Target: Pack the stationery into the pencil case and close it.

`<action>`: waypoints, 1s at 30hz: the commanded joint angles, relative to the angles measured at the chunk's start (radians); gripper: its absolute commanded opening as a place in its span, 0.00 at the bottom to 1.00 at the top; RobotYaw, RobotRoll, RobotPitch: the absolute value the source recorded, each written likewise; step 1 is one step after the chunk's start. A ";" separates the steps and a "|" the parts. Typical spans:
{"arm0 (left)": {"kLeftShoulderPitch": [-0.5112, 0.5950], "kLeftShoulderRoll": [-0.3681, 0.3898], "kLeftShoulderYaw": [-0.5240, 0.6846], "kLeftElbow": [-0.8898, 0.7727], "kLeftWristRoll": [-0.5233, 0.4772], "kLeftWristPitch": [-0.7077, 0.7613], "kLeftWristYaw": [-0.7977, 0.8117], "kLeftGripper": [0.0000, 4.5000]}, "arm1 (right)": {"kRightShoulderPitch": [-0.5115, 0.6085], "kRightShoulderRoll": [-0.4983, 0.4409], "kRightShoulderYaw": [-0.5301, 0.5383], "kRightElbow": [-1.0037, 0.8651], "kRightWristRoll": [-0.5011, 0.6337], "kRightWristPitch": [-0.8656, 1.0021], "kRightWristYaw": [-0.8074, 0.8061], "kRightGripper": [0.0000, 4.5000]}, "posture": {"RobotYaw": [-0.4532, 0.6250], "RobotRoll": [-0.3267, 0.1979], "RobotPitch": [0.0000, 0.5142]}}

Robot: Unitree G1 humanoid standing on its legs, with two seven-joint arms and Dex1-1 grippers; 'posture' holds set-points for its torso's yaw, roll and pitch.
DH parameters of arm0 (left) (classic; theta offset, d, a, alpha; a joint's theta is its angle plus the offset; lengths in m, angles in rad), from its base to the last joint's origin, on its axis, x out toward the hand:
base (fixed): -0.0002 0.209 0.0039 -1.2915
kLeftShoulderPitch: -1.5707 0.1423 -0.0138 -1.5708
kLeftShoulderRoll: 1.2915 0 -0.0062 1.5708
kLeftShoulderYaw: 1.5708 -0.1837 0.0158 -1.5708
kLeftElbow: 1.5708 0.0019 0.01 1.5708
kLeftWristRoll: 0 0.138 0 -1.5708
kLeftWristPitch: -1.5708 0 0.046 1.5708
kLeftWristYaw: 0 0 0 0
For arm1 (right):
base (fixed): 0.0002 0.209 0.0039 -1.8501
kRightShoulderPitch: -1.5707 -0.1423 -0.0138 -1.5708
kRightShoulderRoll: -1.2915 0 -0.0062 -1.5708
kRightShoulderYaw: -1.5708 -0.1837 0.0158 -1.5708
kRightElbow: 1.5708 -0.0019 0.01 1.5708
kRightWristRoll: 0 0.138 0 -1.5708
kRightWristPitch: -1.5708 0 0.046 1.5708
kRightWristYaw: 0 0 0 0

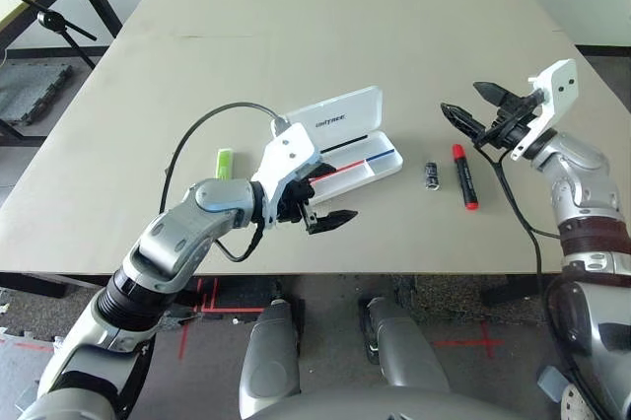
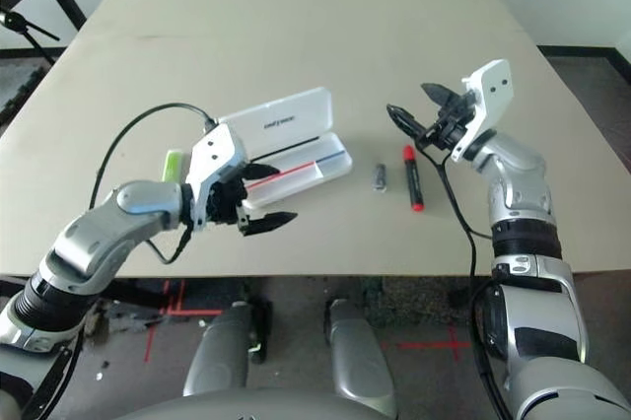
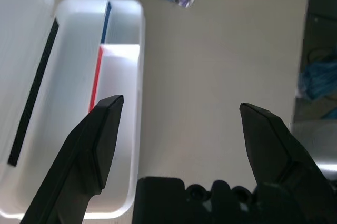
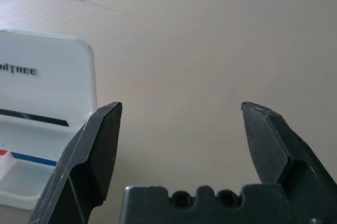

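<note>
Pencil case (image 1: pixel 380 170): landmark; hinged lid (image 1: pixel 347 112) up on its far side, tray empty. Prob. light, thin stiff plastic, slick; may skid if nudged. Hold tray by near wall; swing lid by its free edge, gently, as hinge is likely the weak bit.
Highlighter (image 1: pixel 225 164): L of case, apart from it. Lime green, prob. light, rigid, smooth; take mid-barrel, across the width.
Stubby item (image 1: pixel 432 176): just R of case, dark grey-black. Short, so little to grip; hard shell by the look, may roll or squirt out if pinched off-centre. Go for middle, fingers square to its length.
Marker (image 1: pixel 465 178): R of case, beyond stubby item. Red cap, black body; prob. stiff, light, rolls easily. Pinch body nr. middle, not cap, in case cap pulls off.
L gripper (image 1: pixel 333 193): at case's near L part, fingers spread wide, one over tray, other off near side; nothing btwn them. Needs care re: knocking case wall.
R gripper (image 1: pixel 461 98): R of case, toward its far side, fingers wide apart, nothing held. Prob. best placed for stubby item or marker.
</note>
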 commanded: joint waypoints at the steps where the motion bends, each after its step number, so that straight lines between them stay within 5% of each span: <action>1: 0.005 -0.005 -0.024 0.041 0.042 0.005 -0.002 0.99 | 0.018 0.005 -0.006 -0.035 0.017 0.022 -0.007 1.00 | 0.38 0.62 0.32; 10: 0.002 -0.002 -0.060 0.104 0.144 0.026 0.002 0.99 | 0.038 0.027 0.005 -0.071 0.027 0.027 -0.019 1.00 | 0.37 0.62 0.30; 28: -0.046 -0.028 -0.101 0.159 0.186 0.027 -0.096 0.99 | 0.070 0.005 0.003 -0.126 0.043 0.065 0.008 1.00 | 0.35 0.62 0.30; 30: -0.051 -0.015 -0.109 0.160 0.189 0.028 -0.121 0.91 | 0.073 -0.013 0.003 -0.132 0.048 0.082 0.030 1.00 | 0.35 0.62 0.28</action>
